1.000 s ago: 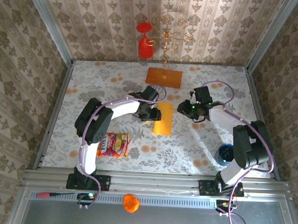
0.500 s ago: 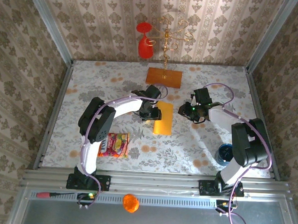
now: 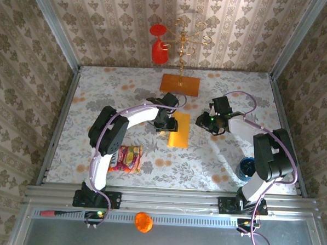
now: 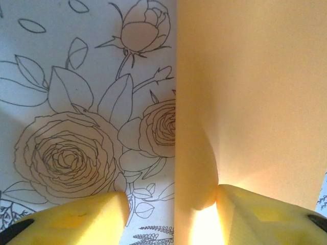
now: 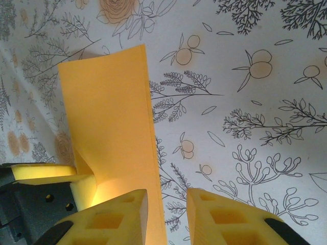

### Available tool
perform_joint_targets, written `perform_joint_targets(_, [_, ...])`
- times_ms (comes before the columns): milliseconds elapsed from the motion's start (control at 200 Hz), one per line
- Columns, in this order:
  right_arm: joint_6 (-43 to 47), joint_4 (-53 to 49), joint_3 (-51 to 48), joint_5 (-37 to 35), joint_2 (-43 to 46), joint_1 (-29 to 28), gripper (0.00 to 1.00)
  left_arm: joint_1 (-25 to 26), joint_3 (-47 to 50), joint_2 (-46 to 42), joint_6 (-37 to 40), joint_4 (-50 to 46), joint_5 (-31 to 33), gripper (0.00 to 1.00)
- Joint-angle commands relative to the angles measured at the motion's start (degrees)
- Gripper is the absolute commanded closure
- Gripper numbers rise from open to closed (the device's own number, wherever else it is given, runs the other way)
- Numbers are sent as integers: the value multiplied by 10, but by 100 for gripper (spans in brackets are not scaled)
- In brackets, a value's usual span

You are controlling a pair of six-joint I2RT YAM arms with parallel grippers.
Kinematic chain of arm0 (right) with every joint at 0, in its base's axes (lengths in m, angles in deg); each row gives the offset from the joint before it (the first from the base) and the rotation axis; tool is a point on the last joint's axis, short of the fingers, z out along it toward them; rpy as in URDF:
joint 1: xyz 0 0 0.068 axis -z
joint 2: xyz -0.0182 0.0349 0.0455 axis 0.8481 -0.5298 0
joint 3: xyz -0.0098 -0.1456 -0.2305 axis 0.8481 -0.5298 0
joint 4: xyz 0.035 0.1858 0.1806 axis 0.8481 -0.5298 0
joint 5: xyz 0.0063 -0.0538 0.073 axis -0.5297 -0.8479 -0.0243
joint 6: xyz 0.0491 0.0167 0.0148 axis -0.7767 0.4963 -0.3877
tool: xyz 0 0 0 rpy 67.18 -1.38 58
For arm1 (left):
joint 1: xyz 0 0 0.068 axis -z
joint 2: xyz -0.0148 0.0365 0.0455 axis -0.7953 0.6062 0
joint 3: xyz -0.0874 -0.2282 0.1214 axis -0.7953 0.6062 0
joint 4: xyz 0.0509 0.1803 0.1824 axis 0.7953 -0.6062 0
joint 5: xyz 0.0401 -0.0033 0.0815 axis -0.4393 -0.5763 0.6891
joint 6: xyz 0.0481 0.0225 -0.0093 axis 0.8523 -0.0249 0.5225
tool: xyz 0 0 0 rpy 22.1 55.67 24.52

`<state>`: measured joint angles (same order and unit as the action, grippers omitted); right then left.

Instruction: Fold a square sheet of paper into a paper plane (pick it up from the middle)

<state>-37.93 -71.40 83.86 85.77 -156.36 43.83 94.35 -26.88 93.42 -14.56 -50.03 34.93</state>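
Observation:
The square sheet of paper (image 3: 180, 133), yellow-orange, lies mid-table folded into a narrow upright strip, not a paper plane. My left gripper (image 3: 166, 123) is at the strip's left edge. In the left wrist view the left gripper (image 4: 171, 201) is open, straddling that edge of the paper (image 4: 250, 92). Its right finger (image 4: 245, 214) touches the paper, which bulges up against it. My right gripper (image 3: 206, 121) hovers just right of the strip. In the right wrist view the right gripper (image 5: 167, 196) stands open over the right edge of the paper (image 5: 107, 112), nothing clamped.
A brownish-orange board (image 3: 180, 84) with a gold stand sits at the back, a red glass (image 3: 158, 48) hanging from it. A snack packet (image 3: 126, 157) lies front left and a blue cup (image 3: 246, 167) front right. An orange ball (image 3: 143, 222) rests on the near rail.
The left arm has swung slightly right, its gripper staying at the strip's left edge. The right gripper and the paper have barely moved.

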Motion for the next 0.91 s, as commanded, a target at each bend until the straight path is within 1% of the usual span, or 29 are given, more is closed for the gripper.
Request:
perform_joint_targets(0, [-6,2,-6,-6,-12,-1,73,16,31,87,9,-17,-17,47])
perform_joint_targets(680, [1,15,-7,22,-35,-5,73,17,26,103,5,-26,-12,46])
perform_joint_targets(800, [1,23,-7,32,-39,-8,73,17,25,107,4,-29,-12,46])
perform_joint_targets(900, [2,41,-9,57,-44,-10,73,17,25,109,4,-32,-9,45])
